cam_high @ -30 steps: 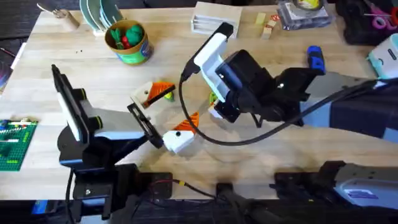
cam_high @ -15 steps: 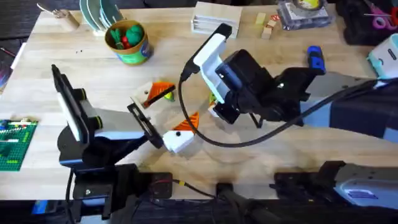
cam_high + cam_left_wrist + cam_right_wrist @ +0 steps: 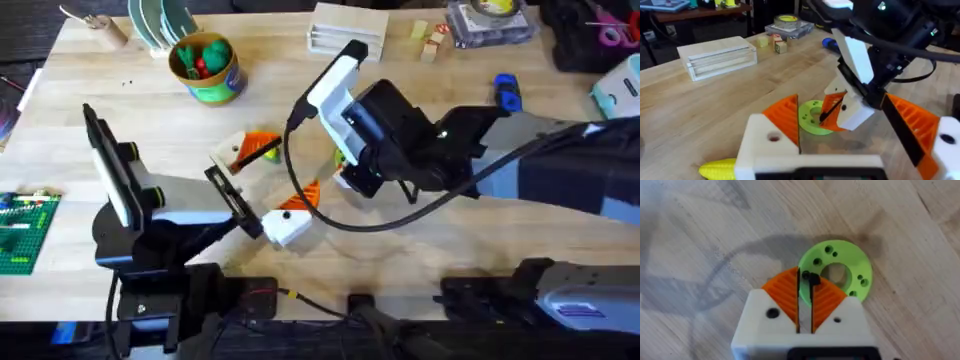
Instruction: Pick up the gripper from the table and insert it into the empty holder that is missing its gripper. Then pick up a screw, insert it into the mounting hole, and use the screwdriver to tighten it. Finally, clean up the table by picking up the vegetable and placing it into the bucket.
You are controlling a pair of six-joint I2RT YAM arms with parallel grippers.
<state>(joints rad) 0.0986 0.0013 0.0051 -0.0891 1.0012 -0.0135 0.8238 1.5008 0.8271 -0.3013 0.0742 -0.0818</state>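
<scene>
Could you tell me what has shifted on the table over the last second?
Very little. The right arm, with its claw shut on a small dark screw over the lime-green disc, edged slightly leftward in the overhead view. The left claw, the vegetable and the bucket stayed put.

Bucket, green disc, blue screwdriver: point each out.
bucket [image 3: 207, 72]: overhead view, on its green side wall.
green disc [image 3: 856, 265]: right wrist view, on its flat ring.
screwdriver [image 3: 508, 93]: overhead view, on its blue body.
</scene>
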